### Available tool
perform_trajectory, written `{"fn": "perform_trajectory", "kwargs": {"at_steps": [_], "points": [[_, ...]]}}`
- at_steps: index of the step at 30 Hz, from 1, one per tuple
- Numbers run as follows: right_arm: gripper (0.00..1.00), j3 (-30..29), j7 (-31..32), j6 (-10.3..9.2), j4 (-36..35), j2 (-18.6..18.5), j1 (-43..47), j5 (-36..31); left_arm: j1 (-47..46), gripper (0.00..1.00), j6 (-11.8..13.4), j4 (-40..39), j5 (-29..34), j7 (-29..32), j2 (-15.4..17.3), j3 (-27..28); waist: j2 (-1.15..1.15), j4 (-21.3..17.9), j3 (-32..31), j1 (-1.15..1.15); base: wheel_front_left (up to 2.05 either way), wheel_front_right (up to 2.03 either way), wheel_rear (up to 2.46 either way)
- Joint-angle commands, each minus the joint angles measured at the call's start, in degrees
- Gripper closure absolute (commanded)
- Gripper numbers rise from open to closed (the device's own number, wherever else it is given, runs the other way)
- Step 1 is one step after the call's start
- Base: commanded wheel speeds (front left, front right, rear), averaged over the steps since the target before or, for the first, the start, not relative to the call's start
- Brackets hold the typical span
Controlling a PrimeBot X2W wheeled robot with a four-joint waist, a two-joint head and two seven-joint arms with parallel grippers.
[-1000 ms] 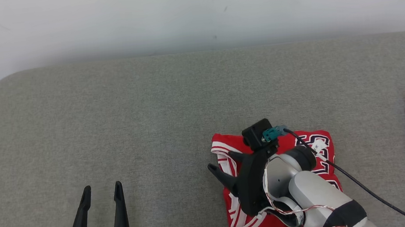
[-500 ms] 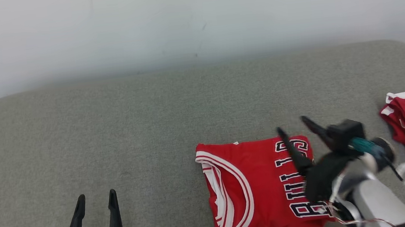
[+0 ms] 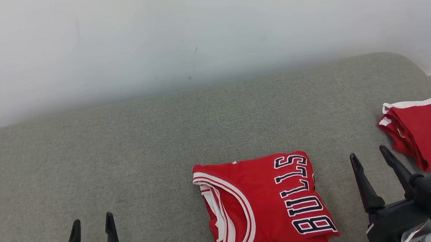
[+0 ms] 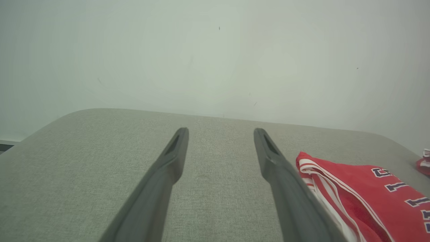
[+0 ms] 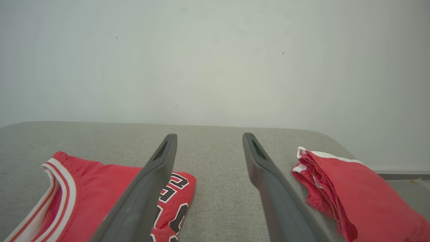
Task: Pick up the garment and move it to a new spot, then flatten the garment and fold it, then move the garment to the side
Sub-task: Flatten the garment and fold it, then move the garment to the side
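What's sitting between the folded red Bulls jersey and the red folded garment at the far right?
Bare grey fabric cushion, as seen in the right wrist view. In the head view the open right end effector hovers over that gap.

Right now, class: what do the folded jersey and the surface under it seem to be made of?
The folded jersey looks like thin synthetic knit, matte, with fine mesh texture. The surface looks like grey woven upholstery, matte, coarse weave visible; rounded corners suggest padding.

The red garment [image 3: 264, 204], lettered "BULLS" and trimmed in white, is laid folded flat on the grey cushion [image 3: 123, 154].
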Motion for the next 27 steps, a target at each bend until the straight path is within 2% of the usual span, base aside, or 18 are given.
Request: {"fn": "perform_trajectory", "kwargs": {"at_steps": [1,13,27], "points": [[0.0,0.18,-0.77,-0.15,0.11,-0.09,1.15,-0.29,1.05,0.0,0.25,0.13,-0.56,-0.02,0.0,0.45,0.0,-0.34,-0.32,0.01,0.0,0.0,0.0],[0.0,1.79,-2.55,-0.15,0.28,1.9,5.03,0.37,4.29,0.0,0.31,-0.17,-0.75,-0.02,-0.01,2.12,0.0,-0.38,-1.51,0.01,0.0,0.0,0.0],[0.0,-0.43,-2.78,-0.15,0.54,4.25,5.84,-0.37,4.76,0.0,0.7,0.28,-0.3,-0.02,0.0,2.16,0.0,0.33,-1.53,0.01,0.0,0.0,0.0]]}}
